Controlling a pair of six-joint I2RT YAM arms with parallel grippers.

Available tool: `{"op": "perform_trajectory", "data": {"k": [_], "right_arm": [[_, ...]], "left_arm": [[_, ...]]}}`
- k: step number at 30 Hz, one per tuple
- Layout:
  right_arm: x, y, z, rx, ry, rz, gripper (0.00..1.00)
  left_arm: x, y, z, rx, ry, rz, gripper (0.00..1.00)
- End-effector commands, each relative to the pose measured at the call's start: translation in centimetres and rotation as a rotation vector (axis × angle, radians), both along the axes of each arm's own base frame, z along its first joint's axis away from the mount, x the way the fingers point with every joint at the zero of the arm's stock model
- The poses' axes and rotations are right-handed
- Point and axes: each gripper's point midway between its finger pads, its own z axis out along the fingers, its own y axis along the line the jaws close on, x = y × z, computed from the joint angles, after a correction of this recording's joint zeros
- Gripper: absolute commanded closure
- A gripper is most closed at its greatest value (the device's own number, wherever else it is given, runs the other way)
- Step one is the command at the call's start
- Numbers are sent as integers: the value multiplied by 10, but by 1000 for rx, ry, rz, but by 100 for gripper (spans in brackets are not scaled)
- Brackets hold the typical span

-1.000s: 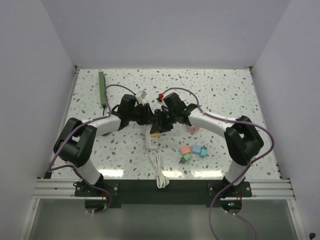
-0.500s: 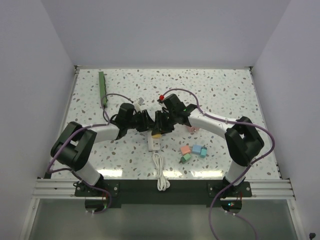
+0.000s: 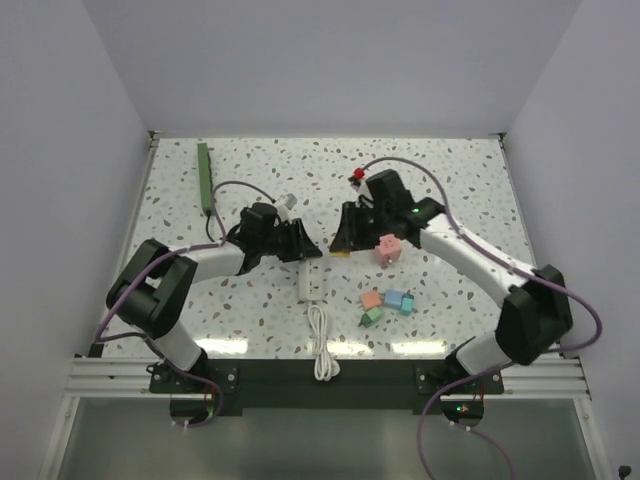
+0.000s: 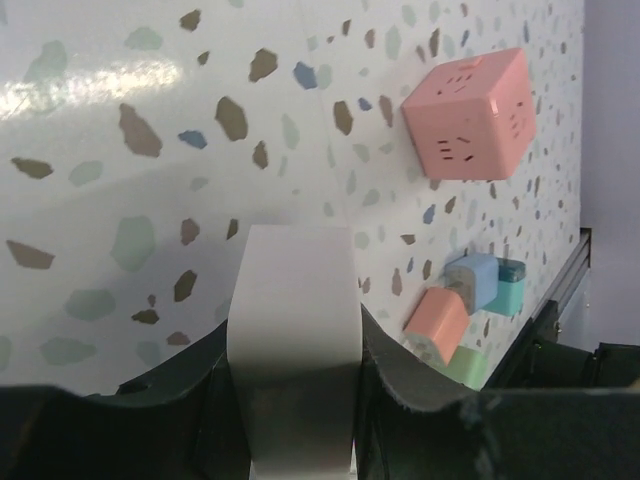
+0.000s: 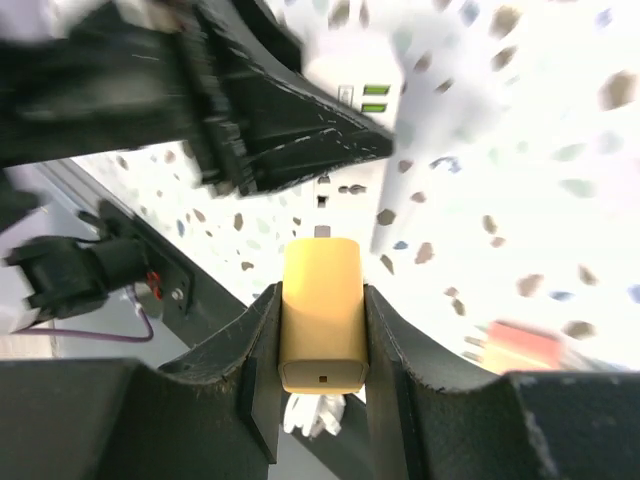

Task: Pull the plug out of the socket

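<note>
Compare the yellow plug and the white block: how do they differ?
The yellow plug sits in the right gripper, the white block in the left gripper. The plug is short and cordless; the block is longer, with a white cable at its end. Both are held clamped.

left end effector (image 4: pixel 295 340): clamped, low | right end effector (image 5: pixel 320 300): clamped | arms bent inward, tips apart

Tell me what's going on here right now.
The left gripper clamps the white power strip against the table. The right gripper is shut on the yellow plug, which is out of the strip and held apart from it. The green bar lies far left, touched by neither gripper.
</note>
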Motion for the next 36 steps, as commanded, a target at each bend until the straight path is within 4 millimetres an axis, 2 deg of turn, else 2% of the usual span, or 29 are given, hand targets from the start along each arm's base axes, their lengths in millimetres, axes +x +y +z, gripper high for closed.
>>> {"op": "perform_trajectory", "data": {"k": [1, 3, 6, 7, 10, 13, 14, 16, 17, 18, 20, 21, 22, 23, 24, 26, 27, 28, 29, 30, 31, 32, 33, 34, 35, 36], "right_arm": [[-10, -46, 47, 37, -115, 14, 100], [-20, -57, 41, 22, -90, 24, 100], [-22, -69, 31, -35, -86, -16, 100], [-15, -82, 23, -107, -105, -76, 100], [-13, -111, -3, -265, -89, -159, 100], [-18, -127, -26, -346, -58, -200, 100], [-15, -132, -33, -369, -68, -222, 100], [-21, -136, -52, -397, -23, -227, 100], [-20, -135, -57, -395, -20, -232, 100], [-20, -135, -62, -397, -14, -234, 100], [-21, -135, -76, -403, 5, -243, 100], [-22, -135, -80, -405, 10, -243, 100], [-23, -136, -86, -411, 19, -244, 100], [-22, -135, -90, -411, 24, -247, 100], [-22, -135, -92, -414, 27, -247, 100], [-19, -136, -99, -428, 29, -255, 100], [-19, -136, -101, -429, 32, -255, 100], [-19, -135, -104, -425, 37, -257, 100], [-17, -133, -106, -421, 37, -257, 100], [-16, -133, -108, -420, 39, -259, 100], [-15, -132, -109, -420, 43, -261, 100], [-14, -131, -110, -420, 44, -261, 100], [-14, -131, -113, -425, 51, -261, 100], [-13, -131, -112, -423, 50, -263, 100], [-13, -130, -113, -422, 50, -264, 100], [-12, -130, -112, -422, 51, -265, 100]], "left_arm": [[-5, 11, -19, 87, 28, -7, 100], [-3, 11, -17, 84, 25, -8, 100], [1, 6, -4, 55, 3, -8, 100], [2, 5, 3, 44, -12, -10, 100], [12, 0, 25, 33, -47, -14, 100], [28, 5, 43, 52, -99, -14, 100], [30, 11, 42, 71, -84, -9, 100], [47, 30, 48, 95, -94, 25, 100], [52, 40, 49, 110, -87, 42, 100], [66, 58, 48, 134, -98, 74, 100], [84, 78, 55, 186, -95, 101, 100], [108, 95, 62, 242, -136, 126, 100], [109, 107, 55, 295, -91, 128, 100], [118, 116, 53, 335, -86, 135, 100], [129, 134, 51, 395, -91, 153, 100], [151, 148, 52, 431, -79, 169, 100], [163, 164, 43, 458, -64, 191, 100], [178, 172, 55, 468, -92, 211, 100], [187, 180, 56, 486, -91, 227, 100], [197, 200, 40, 542, -61, 256, 100], [212, 209, 55, 557, -80, 278, 100], [219, 216, 54, 573, -73, 286, 100], [228, 232, 36, 618, -33, 300, 100], [241, 240, 51, 637, -50, 321, 100], [247, 247, 50, 657, -49, 330, 100], [254, 260, 31, 701, -18, 340, 100]]}}
